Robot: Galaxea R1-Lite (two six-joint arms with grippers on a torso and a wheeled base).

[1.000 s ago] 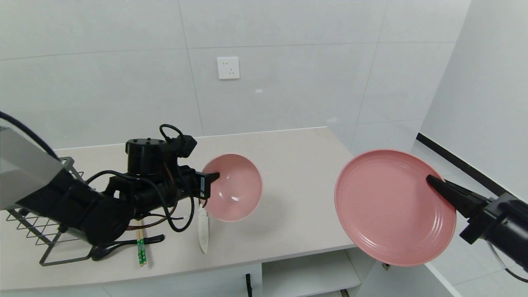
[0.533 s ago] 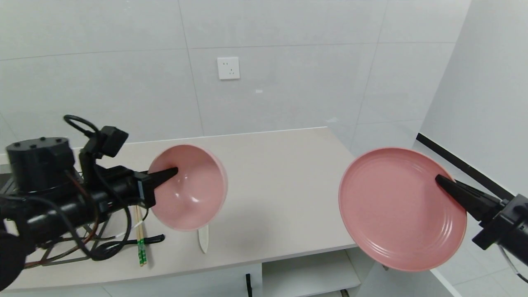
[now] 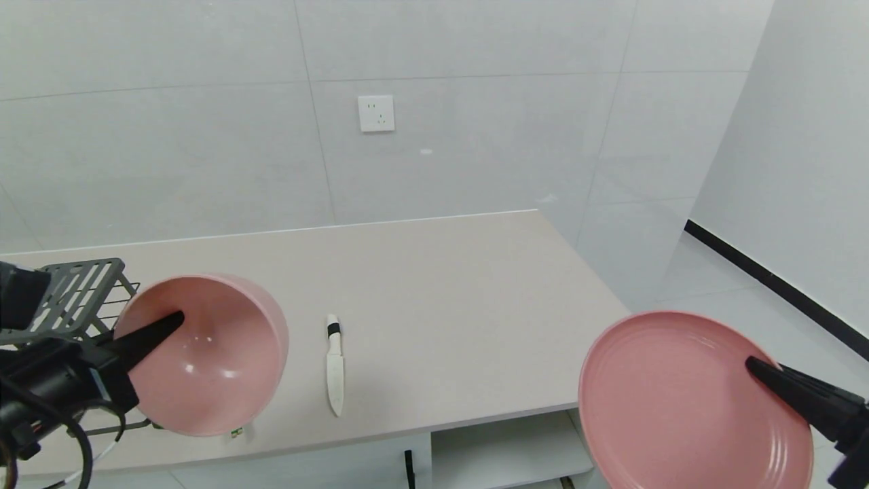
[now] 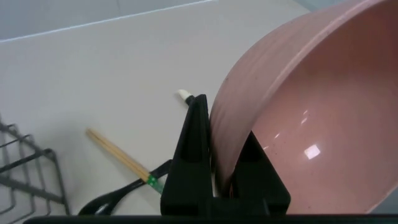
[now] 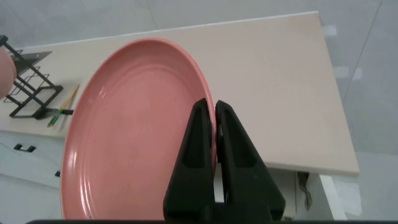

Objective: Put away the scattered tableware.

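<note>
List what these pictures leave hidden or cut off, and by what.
Head view: wooden chopsticks with green bands, almost all behind the round pink bowl.
Head view: grey wire rack, partly behind the bowl.
Head view: round pink ribbed plate, cut by the bottom edge.

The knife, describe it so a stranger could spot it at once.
Start at the beige table. Near its front edge, right of the pink bowl, lies the knife. It alone is slim and white, with a black band.

A knife (image 3: 334, 363) lies on the table (image 3: 461, 292). Bowl (image 3: 217, 353) at its 9 o'clock, rack (image 3: 81, 285) behind; plate (image 3: 672, 401) at 4 o'clock.
</note>
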